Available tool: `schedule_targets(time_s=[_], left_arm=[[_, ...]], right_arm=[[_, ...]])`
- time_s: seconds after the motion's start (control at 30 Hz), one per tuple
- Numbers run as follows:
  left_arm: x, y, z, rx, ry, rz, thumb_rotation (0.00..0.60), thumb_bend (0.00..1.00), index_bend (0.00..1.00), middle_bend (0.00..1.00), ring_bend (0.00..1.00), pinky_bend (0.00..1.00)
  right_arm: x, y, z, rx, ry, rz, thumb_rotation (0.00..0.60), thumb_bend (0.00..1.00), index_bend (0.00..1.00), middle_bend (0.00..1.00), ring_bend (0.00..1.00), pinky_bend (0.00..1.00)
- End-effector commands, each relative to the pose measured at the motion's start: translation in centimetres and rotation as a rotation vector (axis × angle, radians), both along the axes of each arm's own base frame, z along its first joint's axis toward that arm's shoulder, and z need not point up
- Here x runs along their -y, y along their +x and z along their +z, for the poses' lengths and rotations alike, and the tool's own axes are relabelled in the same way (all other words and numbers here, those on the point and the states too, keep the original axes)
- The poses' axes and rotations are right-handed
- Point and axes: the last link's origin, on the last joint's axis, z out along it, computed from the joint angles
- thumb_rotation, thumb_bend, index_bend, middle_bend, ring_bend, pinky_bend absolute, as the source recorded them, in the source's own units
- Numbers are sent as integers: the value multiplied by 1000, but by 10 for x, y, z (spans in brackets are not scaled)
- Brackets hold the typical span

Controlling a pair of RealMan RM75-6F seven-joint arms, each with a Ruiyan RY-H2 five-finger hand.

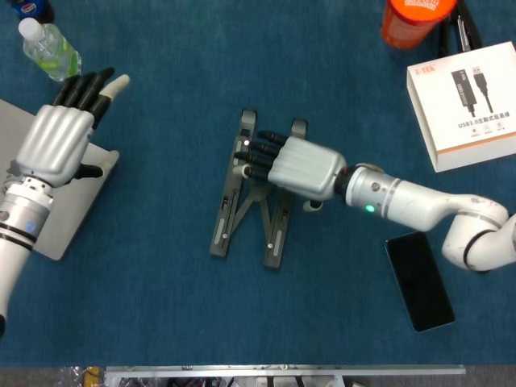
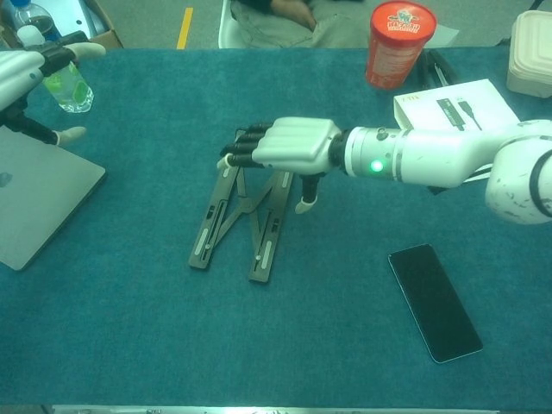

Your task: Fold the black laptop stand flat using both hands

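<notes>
The black laptop stand point(image 1: 223, 228) lies on the blue cloth mid-table, its two rails joined by crossed links and splayed apart at the near end point(image 2: 210, 231). My right hand point(image 1: 295, 167) hovers flat across its far half, palm down, fingers pointing left with their tips over the left rail; the thumb hangs down beside the right rail. Whether it touches the stand I cannot tell. My left hand point(image 1: 58, 139) is far off to the left, raised over the laptop's corner, fingers spread and empty point(image 2: 24, 71).
A silver laptop point(image 2: 34, 203) lies at the left edge, a water bottle point(image 1: 50, 50) behind it. A white cable box point(image 1: 468, 105) and an orange cup point(image 1: 407, 20) stand at the back right. A black phone point(image 1: 419, 278) lies near the right forearm.
</notes>
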Motion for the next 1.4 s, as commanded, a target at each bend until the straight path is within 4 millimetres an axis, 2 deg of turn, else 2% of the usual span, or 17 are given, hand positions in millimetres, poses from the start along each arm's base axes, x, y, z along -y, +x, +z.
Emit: schedule_targets(time_s=[0.03,0.33,0.73,1.27,1.4], left_arm=[[2,-5,1,5,-8,14,600,295,0,0,0,45],[5,-17,2,25,-40,46,600,295,0,0,0,45],[5,-21,4,42,-46,59,600,295,0,0,0,45],[5,-24,9,67,-32,67,600,295,0,0,0,45],[5,-24,9,69,-34,65,600,295,0,0,0,45]], right_arm=[[-2,1,-7,-33,2,23,600,0,0,0,0,0],[-8,7,-28,-70,-11,94,600,0,0,0,0,0],[-10,15,-51,-77,-2,113,600,0,0,0,0,0],[-2,25,-62,-68,12,84,600,0,0,1,0,0],[-1,25,-63,-64,15,73,600,0,0,66,18,0]])
